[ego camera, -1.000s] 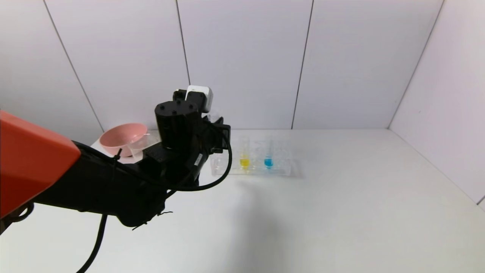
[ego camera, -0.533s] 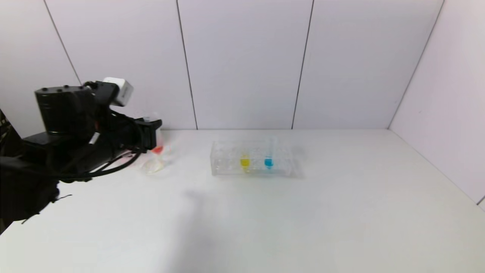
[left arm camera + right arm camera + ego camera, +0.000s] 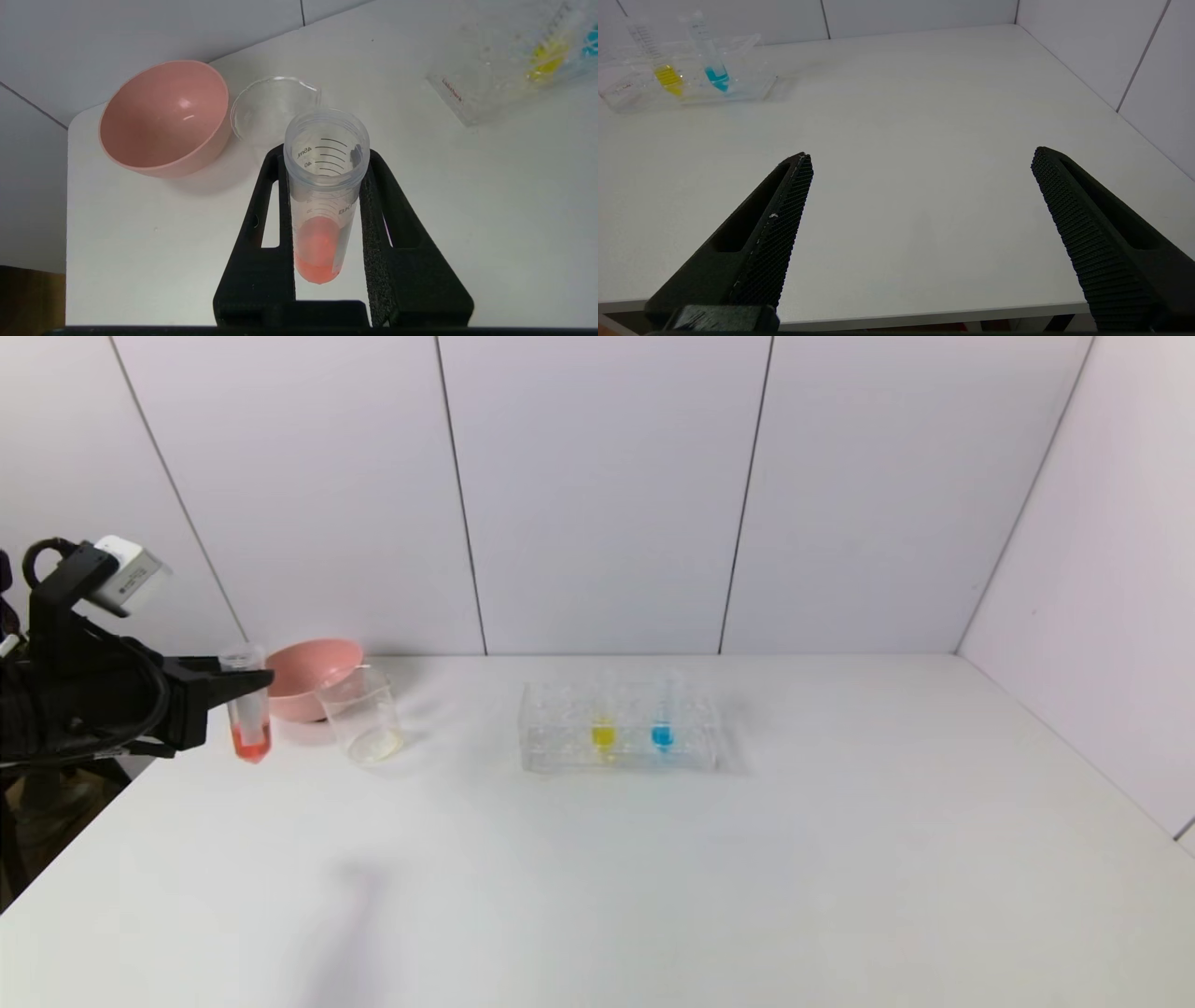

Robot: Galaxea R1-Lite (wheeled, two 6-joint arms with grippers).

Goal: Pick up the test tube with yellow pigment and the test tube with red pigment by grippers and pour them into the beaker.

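Observation:
My left gripper is shut on the red test tube and holds it upright above the table's left edge, red-orange liquid in its bottom. The clear beaker stands just right of it, apart from it, in front of the pink bowl. The yellow test tube stands in the clear rack at mid-table beside a blue tube. My right gripper is open and empty above the table's near edge, out of the head view.
A pink bowl stands behind the beaker at the back left corner. White walls close the table at the back and right. The white table lies bare in front of and right of the rack.
My left arm has swung from in front of the rack far to the left, carrying the red tube past the beaker to the table's left edge. The rack and beaker have not moved.

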